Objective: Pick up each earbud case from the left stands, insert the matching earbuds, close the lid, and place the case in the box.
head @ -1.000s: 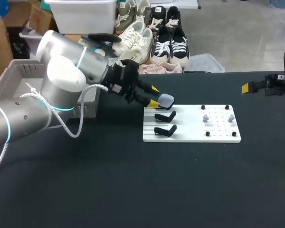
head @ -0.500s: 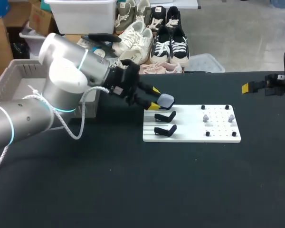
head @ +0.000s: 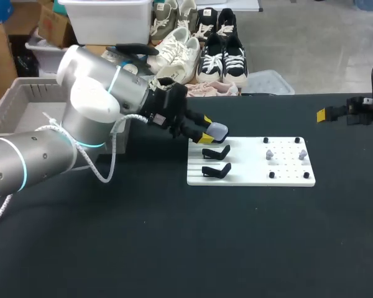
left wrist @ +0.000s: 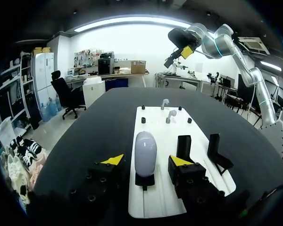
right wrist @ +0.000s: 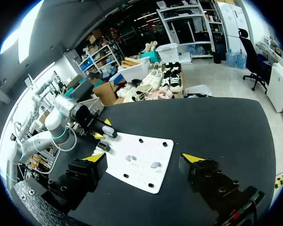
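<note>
looking down from the head camera, i see my left gripper (head: 206, 128) at the far left corner of the white board (head: 286, 179). its fingers are spread, one on each side of the pale earbud case (head: 218, 130). in the left wrist view a thin gap shows between each yellow tip and the case, so nothing is clamped. the case stands upright on the first black stand, the one nearest the board's far edge. two more stands (head: 216, 152) (head: 216, 170) sit just beside it in a row toward the near edge, both bare. the nearer finger hangs close above the middle stand. two small pale earbuds (head: 269, 154) (head: 303, 153) sit on the right half of the board among black pegs, well apart from the case. the grey box (head: 12, 99) sits at the table's left far edge, behind my left arm. the dark table (head: 174, 248) runs wide on the near side of the board. my right gripper (right wrist: 144, 157) hovers near the table's right far edge, fingers apart around nothing, with a narrow strip of table between it and the board.
</note>
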`<state>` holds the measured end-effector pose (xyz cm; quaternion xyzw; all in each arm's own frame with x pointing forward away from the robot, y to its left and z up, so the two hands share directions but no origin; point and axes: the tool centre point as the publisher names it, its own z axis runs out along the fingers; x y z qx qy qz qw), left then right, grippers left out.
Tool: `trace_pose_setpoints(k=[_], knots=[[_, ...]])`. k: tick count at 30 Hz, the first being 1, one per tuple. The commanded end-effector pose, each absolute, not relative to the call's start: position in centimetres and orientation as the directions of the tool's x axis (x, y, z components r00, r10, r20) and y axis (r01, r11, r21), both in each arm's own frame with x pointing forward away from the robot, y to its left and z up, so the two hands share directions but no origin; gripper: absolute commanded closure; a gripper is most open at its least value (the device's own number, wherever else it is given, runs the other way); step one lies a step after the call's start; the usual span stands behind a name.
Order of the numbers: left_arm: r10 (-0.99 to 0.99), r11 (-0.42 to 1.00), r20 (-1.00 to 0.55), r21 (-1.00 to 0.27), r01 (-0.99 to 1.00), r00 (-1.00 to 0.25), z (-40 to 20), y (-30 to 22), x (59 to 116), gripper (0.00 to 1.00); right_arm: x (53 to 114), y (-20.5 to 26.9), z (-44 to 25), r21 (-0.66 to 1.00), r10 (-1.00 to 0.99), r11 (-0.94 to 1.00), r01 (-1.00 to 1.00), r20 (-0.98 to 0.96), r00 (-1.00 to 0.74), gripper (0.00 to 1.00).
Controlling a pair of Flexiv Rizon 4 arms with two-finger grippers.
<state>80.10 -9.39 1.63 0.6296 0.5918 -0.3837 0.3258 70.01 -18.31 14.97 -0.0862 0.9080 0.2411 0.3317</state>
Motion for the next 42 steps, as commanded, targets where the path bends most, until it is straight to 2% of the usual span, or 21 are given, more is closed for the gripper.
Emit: trace_pose_setpoints(k=[1,5,16,24,35,42], knots=[[0.492,-0.093,-0.87,-0.047,0.995,0.004,1.33,-9.6,80.65,0.4,70.06,-18.42,14.91,0.383,0.002,0.866,-0.321,-0.644,-0.765,0.0],[0.488,-0.086,-0.873,-0.049,0.995,-0.001,1.42,-9.67,80.8,0.4,70.06,-18.42,14.91,0.383,0.002,0.866,-0.321,-0.644,-0.765,0.0],[0.482,-0.091,-0.876,-0.043,0.995,0.006,1.44,-9.61,80.73,0.5,70.06,-18.42,14.91,0.383,0.002,0.866,-0.321,-0.644,-0.765,0.0],[0.474,-0.094,-0.88,-0.035,0.995,0.014,1.73,-9.71,80.73,0.52,70.06,-18.42,14.91,0.383,0.002,0.866,-0.321,-0.644,-0.765,0.0],[0.472,-0.094,-0.882,-0.029,0.995,0.019,1.63,-9.78,80.62,0.6,70.06,-18.42,14.91,0.383,0.002,0.866,-0.321,-0.644,-0.765,0.0],[0.467,-0.091,-0.884,-0.031,0.995,0.015,1.66,-9.71,80.4,0.77,70.06,-18.42,14.91,0.383,0.002,0.866,-0.321,-0.644,-0.765,0.0]])
